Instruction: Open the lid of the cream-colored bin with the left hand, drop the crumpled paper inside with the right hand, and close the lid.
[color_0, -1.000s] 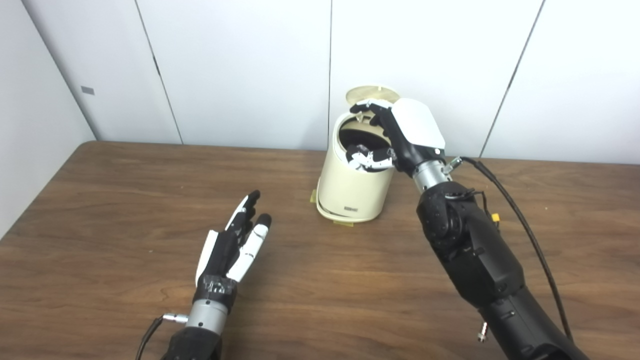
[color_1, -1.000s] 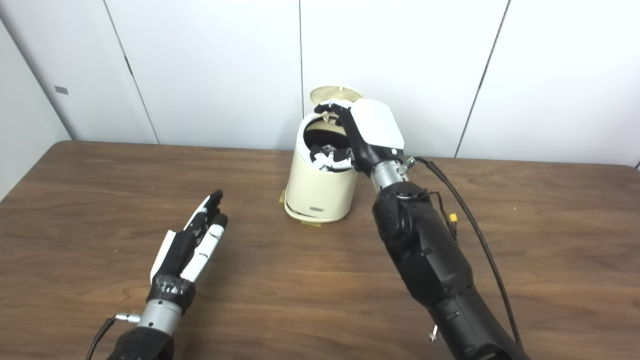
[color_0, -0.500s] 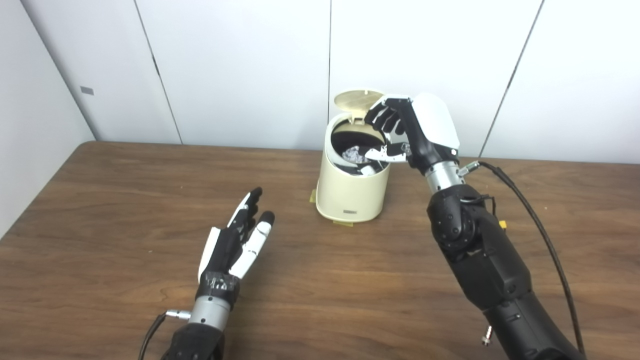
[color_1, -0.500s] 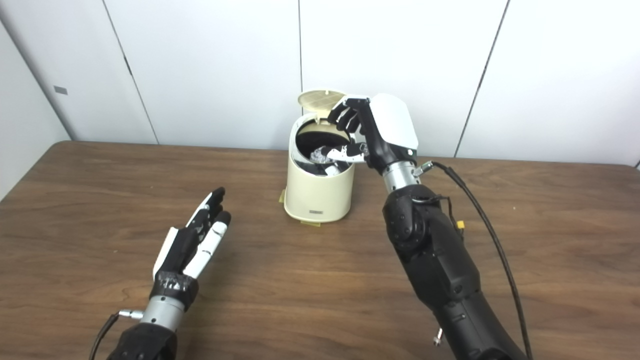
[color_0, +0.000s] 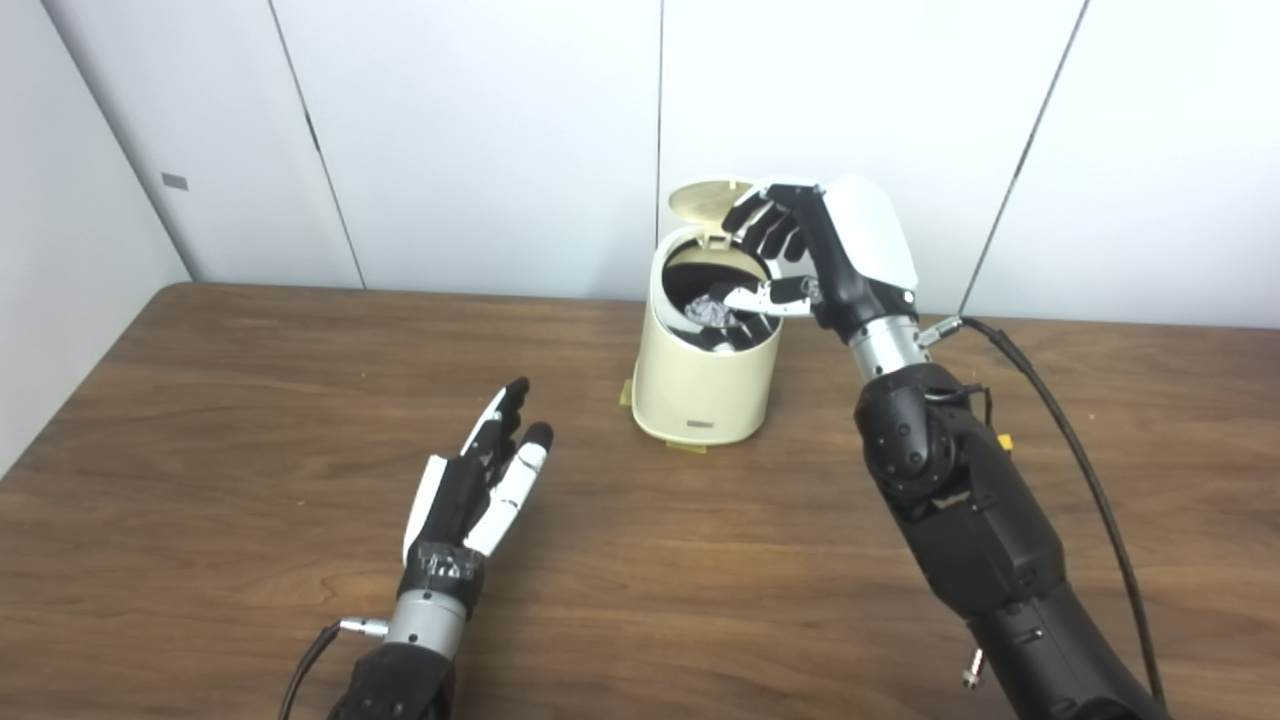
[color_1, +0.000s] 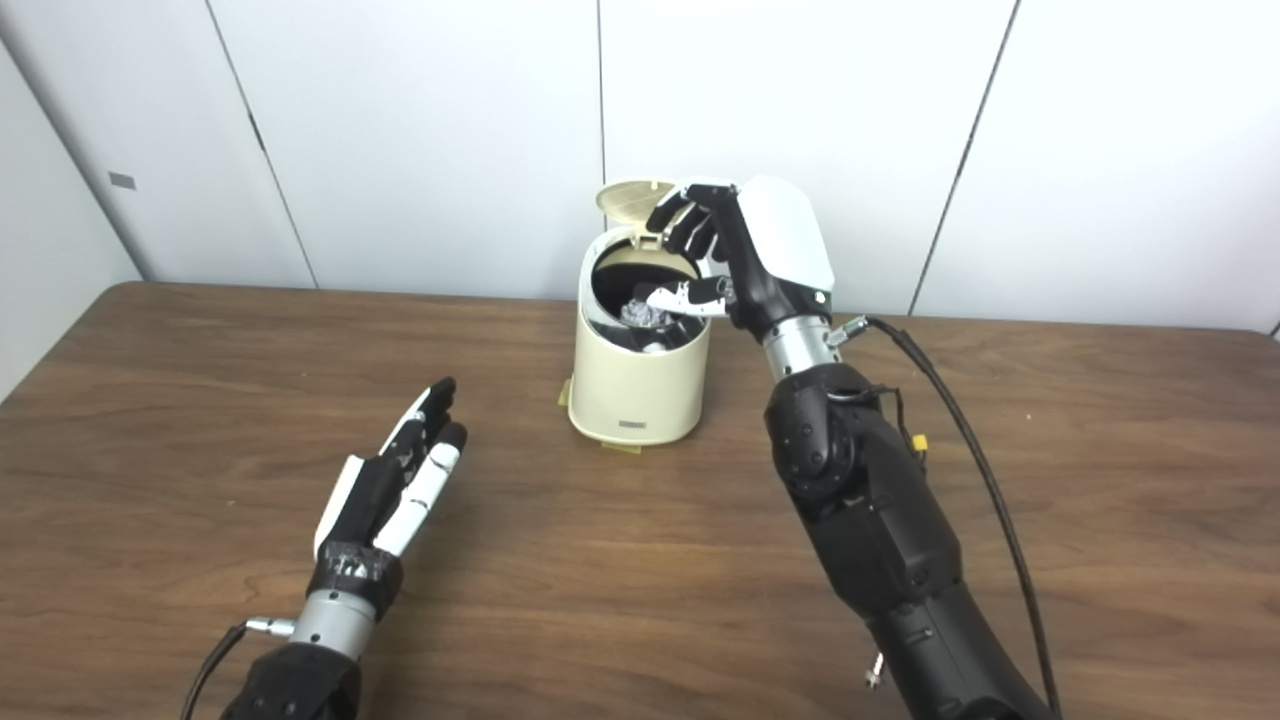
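Left eye view: cream-colored bin (color_0: 700, 385) upright on wooden table (color_0: 200, 420), lid (color_0: 700, 198) raised at its 12 o'clock; crumpled paper (color_0: 712, 310) inside. Right hand (color_0: 835, 255) above the rim at 2 o'clock, fingers spread, empty. Right eye view: left hand (color_1: 395, 490) at the bin's 8 o'clock, flat, released, well apart.

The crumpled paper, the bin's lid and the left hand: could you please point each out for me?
crumpled paper (color_0: 712, 310), left eye view, on its silvery creased top inside the bin.
lid (color_0: 700, 199), left eye view, on its raised underside.
left hand (color_1: 385, 493), right eye view, on its palm.
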